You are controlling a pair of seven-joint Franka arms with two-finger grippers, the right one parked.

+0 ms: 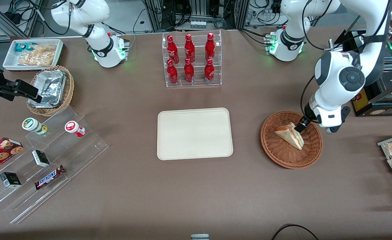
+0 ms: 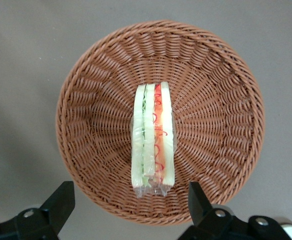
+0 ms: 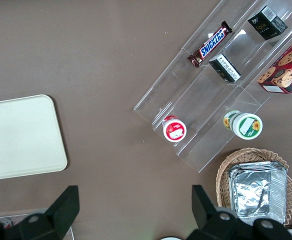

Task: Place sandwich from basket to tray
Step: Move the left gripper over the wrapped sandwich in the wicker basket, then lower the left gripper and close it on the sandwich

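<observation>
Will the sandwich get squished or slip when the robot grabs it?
Probably squishes a bit: the sandwich is soft pale bread in layers, so the gripper, hovering over the basket with fingers open on either side, should squeeze gently. It looks wrapped in shiny clear film, so it might slip. It stands on a thin edge and could tip.

Reddish-brown woven basket [image 2: 86,100], cream tray [image 1: 194,133], black end effector [image 2: 131,207]
</observation>
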